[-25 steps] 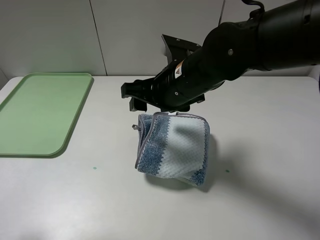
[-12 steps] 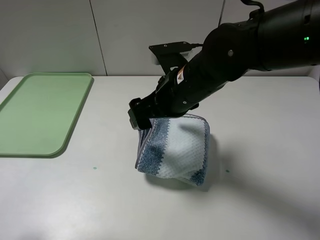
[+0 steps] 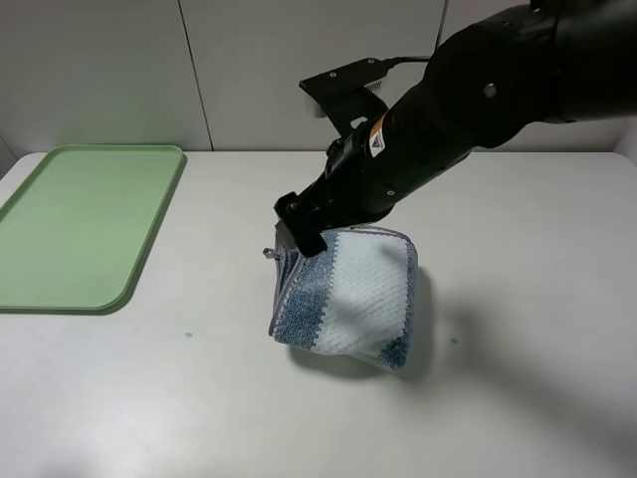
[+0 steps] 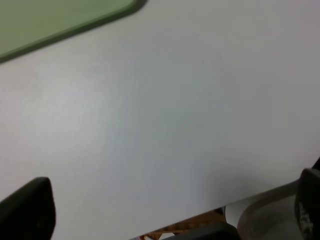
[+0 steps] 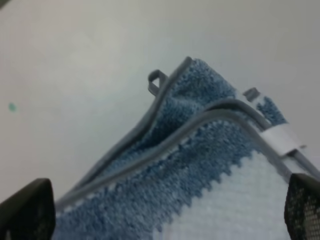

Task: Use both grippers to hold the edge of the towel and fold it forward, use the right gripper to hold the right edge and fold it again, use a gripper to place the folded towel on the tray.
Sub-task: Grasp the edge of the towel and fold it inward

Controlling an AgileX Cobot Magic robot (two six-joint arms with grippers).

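Folding progress: both folds look finished. The towel lies as a thick, puffy packet of white and blue-grey stripes, with several layers stacked at one corner where its grey hem runs in doubled lines.
Towel position: on the white table, well apart from the light green tray, off the tray's right-hand long side in the high view.
Right claw: reaches in from the side away from the tray and hangs at the towel corner nearest the tray. Its jaws stand wide apart, with the layered corner, a small white tag and a grey hanging loop between them. Nothing is gripped; whether the jaws touch the cloth I cannot tell.
Left claw: out of the high view. Its wrist camera shows jaws spread wide over bare table, holding nothing, with a corner of the tray close by.
Tray contents: nothing lies on the part in view.
Remaining: by my judgement only the last step is left, pinching the folded packet and carrying it across onto the tray.
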